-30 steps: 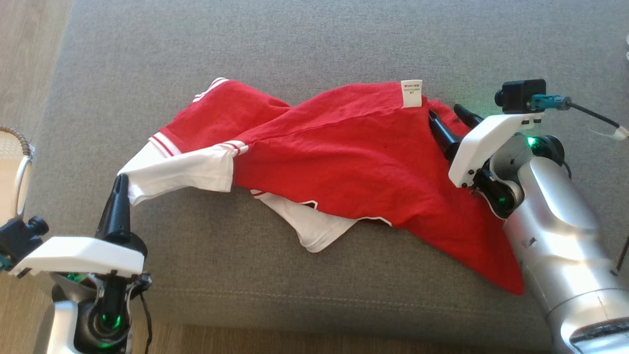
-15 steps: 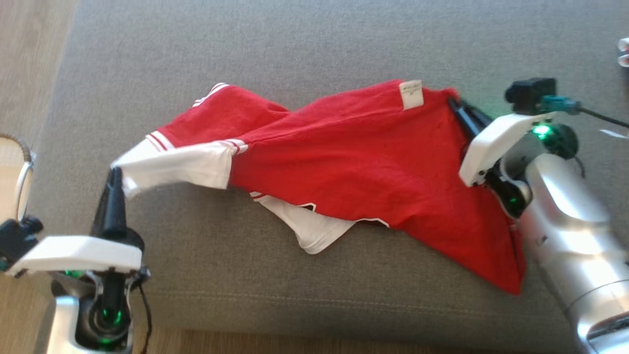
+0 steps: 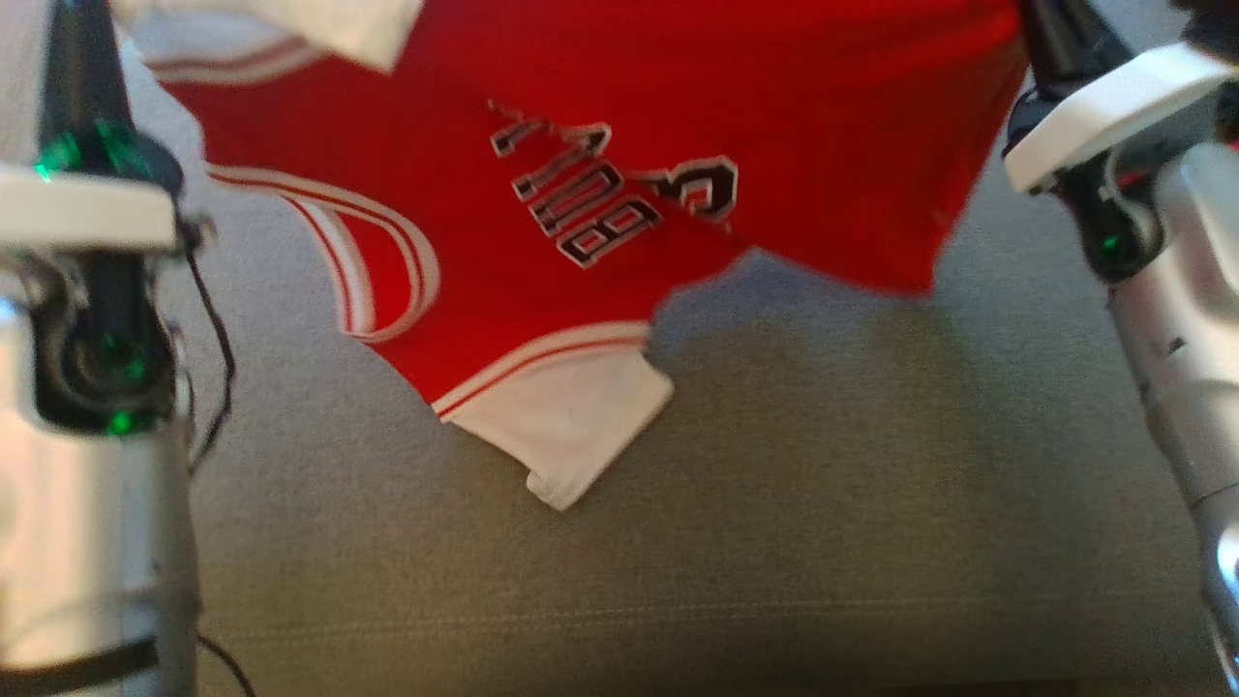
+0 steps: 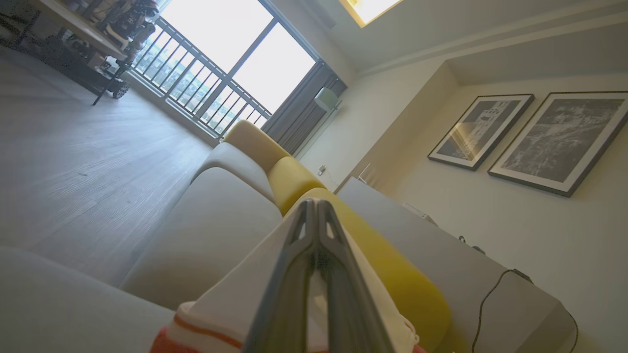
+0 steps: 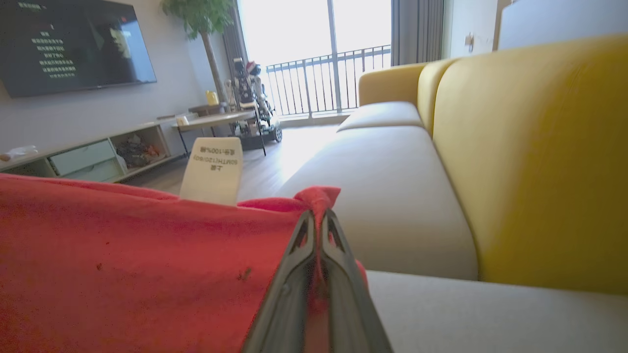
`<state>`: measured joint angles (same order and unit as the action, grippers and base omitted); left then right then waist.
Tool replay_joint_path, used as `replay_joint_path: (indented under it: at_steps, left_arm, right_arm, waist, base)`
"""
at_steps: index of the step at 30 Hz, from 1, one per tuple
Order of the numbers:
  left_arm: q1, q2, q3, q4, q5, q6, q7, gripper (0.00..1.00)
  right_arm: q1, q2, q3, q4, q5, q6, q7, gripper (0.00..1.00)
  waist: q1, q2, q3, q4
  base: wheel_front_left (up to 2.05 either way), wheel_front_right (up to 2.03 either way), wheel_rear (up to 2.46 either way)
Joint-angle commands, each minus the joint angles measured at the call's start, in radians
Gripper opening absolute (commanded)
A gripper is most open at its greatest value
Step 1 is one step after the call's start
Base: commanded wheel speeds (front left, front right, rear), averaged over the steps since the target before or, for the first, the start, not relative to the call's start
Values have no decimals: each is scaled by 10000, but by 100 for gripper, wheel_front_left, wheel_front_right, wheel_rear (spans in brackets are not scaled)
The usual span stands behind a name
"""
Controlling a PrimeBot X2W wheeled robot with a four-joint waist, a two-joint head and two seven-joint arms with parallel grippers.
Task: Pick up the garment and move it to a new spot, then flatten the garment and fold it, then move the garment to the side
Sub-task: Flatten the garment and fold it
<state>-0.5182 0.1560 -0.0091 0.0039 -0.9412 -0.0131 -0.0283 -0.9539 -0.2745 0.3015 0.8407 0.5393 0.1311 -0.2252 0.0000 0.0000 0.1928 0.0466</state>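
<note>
A red jersey (image 3: 600, 126) hangs stretched across the top of the head view, held up above a grey sofa seat (image 3: 823, 465). It casts a soft shadow on the cushion below.

At the upper left of the frame, the left gripper (image 4: 314, 211) has its two dark fingers pressed together on a white sleeve edge. Its wrist view shows pale cloth with a red stripe bunched around the fingers. At the upper right, the right gripper (image 5: 318, 220) pinches a red corner of the jersey. A small peak of fabric pokes up past its closed tips, and a white label (image 5: 212, 169) stands up from the cloth edge to the left.

Held at two well-separated points, the cloth opens out under its own weight instead of staying bunched, which should suit carrying it to a new spot and laying it flat.

Black and white lettering (image 3: 581, 194) shows upside down near the middle. The other white sleeve (image 3: 571, 426) dangles lowest, at centre frame near the seat. Whether it touches the cushion cannot be told. A yellow backrest (image 5: 530, 162) fills the right of the right wrist view.
</note>
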Motion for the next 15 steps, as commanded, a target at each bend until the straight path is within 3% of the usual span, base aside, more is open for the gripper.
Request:
replay_joint_path:
  at_steps: [1, 7, 11, 15]
  left_arm:
    - [-712, 442, 402, -328, 6, 22, 52, 0]
    - [-1980, 639, 337, -172, 165, -49, 26, 0]
    - [-594, 736, -56, -499, 140, -30, 614, 0]
    - [1407, 632, 73, -747, 144, 83, 349, 0]
  right_arm:
    - [-400, -107, 5, -466, 99, -4, -158, 0]
    - [-466, -406, -342, -1371, -13, -4, -309, 0]
    - [953, -516, -124, -2050, -23, -4, 140, 0]
    - [2872, -610, -278, -2691, -219, -4, 454, 0]
  waist:
    - [0, 0, -285, -288]
    - [0, 0, -676, -729]
    - [0, 0, -617, -906]
    - [0, 0, -286, -835]
  base:
    - [0, 0, 0]
    - [0, 0, 0]
    - [0, 0, 0]
    - [0, 0, 0]
